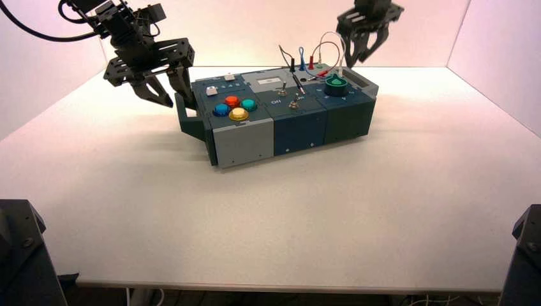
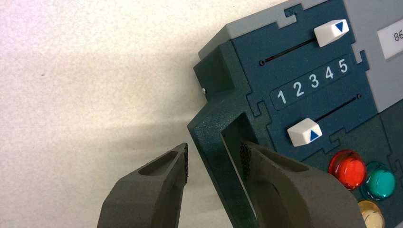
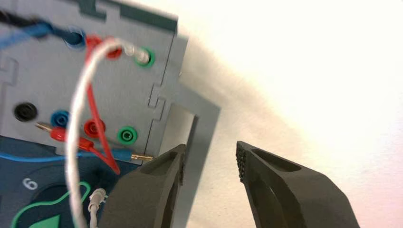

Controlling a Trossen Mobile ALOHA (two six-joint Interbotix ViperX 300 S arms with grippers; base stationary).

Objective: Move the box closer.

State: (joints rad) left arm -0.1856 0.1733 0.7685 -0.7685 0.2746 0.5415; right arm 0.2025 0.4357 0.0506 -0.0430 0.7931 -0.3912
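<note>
Box [image 1: 242,143] sits skewed on the desk [image 1: 268,236], long axis roughly left-right. Left pincer [image 2: 214,161], nearer, straddles the left handle's [image 2: 216,147] bar, jaws apart, no grip. Right pincer [image 3: 210,159] is above the right handle [image 3: 202,142], jaws apart. Plugged wires [image 3: 78,104] could snag there.

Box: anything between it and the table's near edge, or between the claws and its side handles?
Nothing visible stands between the box and the near edge of the table. Left claw is open astride the left handle, right claw open at the right handle; no obstacle shows.
</note>
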